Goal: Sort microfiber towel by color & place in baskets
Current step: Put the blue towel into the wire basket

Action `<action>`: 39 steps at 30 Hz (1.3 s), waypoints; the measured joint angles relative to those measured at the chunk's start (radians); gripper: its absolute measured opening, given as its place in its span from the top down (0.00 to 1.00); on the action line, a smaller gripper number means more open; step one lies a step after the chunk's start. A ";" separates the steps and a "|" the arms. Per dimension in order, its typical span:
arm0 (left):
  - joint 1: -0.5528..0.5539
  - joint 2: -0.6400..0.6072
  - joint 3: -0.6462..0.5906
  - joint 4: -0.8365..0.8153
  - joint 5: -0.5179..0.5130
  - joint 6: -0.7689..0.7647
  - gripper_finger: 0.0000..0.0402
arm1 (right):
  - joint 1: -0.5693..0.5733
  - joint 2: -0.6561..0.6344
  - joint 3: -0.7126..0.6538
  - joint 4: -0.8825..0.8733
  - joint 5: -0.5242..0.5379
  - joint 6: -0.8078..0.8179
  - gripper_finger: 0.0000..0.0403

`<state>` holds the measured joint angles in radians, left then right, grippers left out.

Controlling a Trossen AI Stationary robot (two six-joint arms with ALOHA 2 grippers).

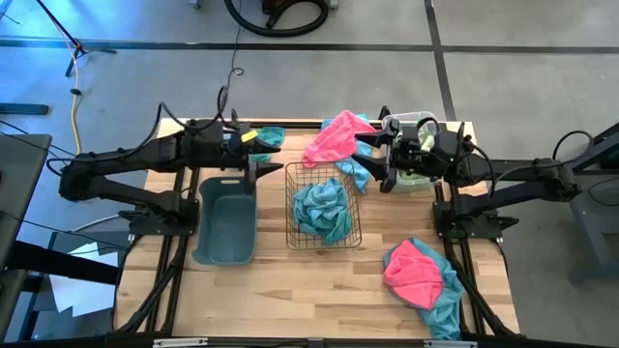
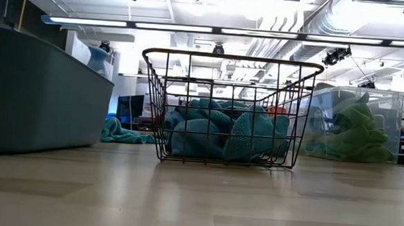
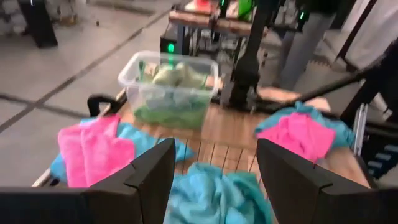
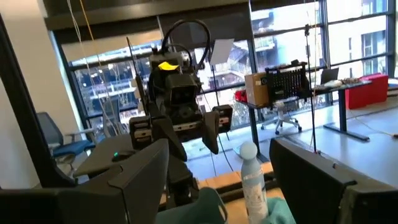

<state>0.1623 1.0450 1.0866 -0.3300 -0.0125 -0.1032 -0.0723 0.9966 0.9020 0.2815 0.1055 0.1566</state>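
Teal towels (image 1: 322, 210) fill the copper wire basket (image 1: 291, 205) at mid-table. The grey-blue tub (image 1: 224, 222) stands to its left. The clear bin (image 1: 426, 122) with green towels (image 3: 169, 79) sits at the far right, partly under my right arm. A pink towel (image 1: 336, 140) lies on a teal one at the far middle. Another pink towel (image 1: 414, 273) on teal lies near right. My left gripper (image 1: 266, 157) hangs open above the tub's far end. My right gripper (image 1: 380, 150) hangs open beside the bin. Neither holds anything.
A small teal towel (image 1: 272, 135) lies at the far left by my left gripper. A pale blue-and-white bottle (image 4: 250, 177) stands near it. The table's near middle (image 1: 309, 290) is bare wood. Cables and a hose lie on the floor beyond the far edge.
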 joint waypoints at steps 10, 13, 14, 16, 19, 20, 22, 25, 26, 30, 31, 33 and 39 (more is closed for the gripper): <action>0.000 -0.007 0.000 0.110 0.062 -0.001 0.47 | 0.000 0.030 0.000 0.030 0.000 -0.002 0.31; 0.000 -0.025 -0.021 0.127 0.064 -0.019 0.47 | 0.000 0.048 0.000 0.030 0.000 -0.052 0.31; 0.000 -0.033 -0.032 0.127 0.064 -0.026 0.47 | 0.000 0.053 0.000 0.030 0.000 -0.074 0.31; 0.000 -0.052 -0.061 0.137 0.062 -0.044 0.47 | 0.000 0.060 0.000 0.029 0.000 -0.094 0.31; 0.000 -0.092 -0.133 0.226 0.055 -0.091 0.47 | 0.000 0.060 0.000 0.031 0.000 -0.070 0.31; 0.000 -0.105 -0.156 0.260 0.055 -0.105 0.47 | 0.000 0.060 0.000 0.032 0.000 -0.065 0.31; 0.000 -0.130 -0.202 0.320 0.047 -0.130 0.47 | 0.000 0.060 0.000 0.030 0.000 -0.063 0.31; 0.000 -0.157 -0.256 0.403 0.021 -0.166 0.47 | 0.000 0.060 0.000 0.030 0.015 -0.069 0.31; 0.000 -0.163 -0.265 0.415 0.016 -0.175 0.47 | 0.000 0.060 0.000 0.029 0.031 -0.081 0.31; 0.000 -0.173 -0.279 0.452 -0.001 -0.179 0.47 | 0.000 0.060 0.000 0.009 0.056 -0.043 0.31; 0.000 -0.174 -0.279 0.460 -0.003 -0.179 0.47 | 0.000 0.060 0.000 0.001 0.056 -0.023 0.31; 0.000 -0.174 -0.279 0.465 -0.004 -0.179 0.47 | 0.000 0.064 0.000 -0.009 0.050 -0.007 0.31; 0.000 -0.173 -0.279 0.469 -0.038 -0.175 0.47 | 0.000 0.066 0.000 -0.041 0.034 0.000 0.31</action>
<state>0.1623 0.8715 0.8078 0.1390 -0.0506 -0.2787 -0.0723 1.0626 0.9020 0.2410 0.1390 0.1570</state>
